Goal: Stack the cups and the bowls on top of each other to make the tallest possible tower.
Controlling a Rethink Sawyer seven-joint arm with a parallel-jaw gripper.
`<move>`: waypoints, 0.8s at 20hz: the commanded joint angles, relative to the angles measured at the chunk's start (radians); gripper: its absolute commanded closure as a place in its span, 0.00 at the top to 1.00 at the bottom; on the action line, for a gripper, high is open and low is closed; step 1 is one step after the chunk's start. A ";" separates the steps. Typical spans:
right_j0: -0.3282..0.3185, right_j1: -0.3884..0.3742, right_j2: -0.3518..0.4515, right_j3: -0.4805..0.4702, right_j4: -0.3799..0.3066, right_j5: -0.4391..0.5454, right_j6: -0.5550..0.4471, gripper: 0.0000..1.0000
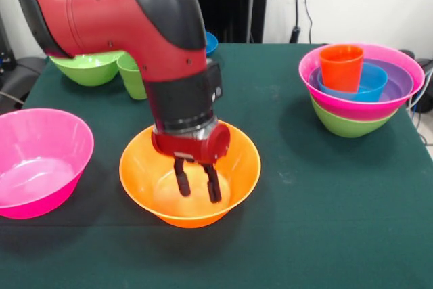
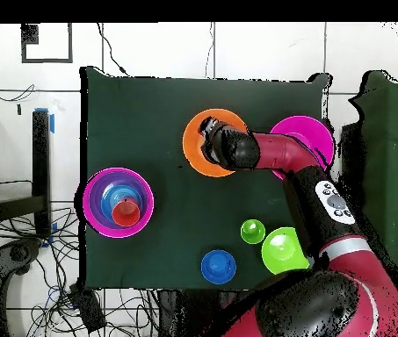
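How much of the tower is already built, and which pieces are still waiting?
Done: the tower nests green, pink, purple and blue bowls with the orange-red cup on top. In hand: the open claw reaches into the orange bowl, holding nothing yet. Left: pink bowl, green bowl, green cup, blue bowl.

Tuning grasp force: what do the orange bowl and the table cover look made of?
Orange bowl: likely thin moulded plastic, glossy; light glints on its rim and the inner floor looks paler, slightly translucent. The hand hangs inside it, fingers apart.
Table cover: seems to be dark green cloth, matte, felt-like; no shine, and it drapes softly at the edges. Exact fabric unclear.
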 commanded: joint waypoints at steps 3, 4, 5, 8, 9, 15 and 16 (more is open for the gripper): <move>0.033 -0.197 -0.047 0.157 -0.002 0.194 -0.090 1.00; 0.031 -0.204 -0.047 0.163 0.000 0.201 -0.090 1.00; 0.028 -0.217 -0.046 0.173 0.003 0.213 -0.090 1.00; 0.022 -0.249 -0.046 0.204 0.010 0.232 -0.082 1.00; 0.020 -0.267 -0.049 0.222 0.014 0.239 -0.076 1.00; 0.014 -0.351 -0.063 0.300 0.042 0.278 -0.046 1.00; 0.014 -0.360 -0.065 0.308 0.045 0.282 -0.042 1.00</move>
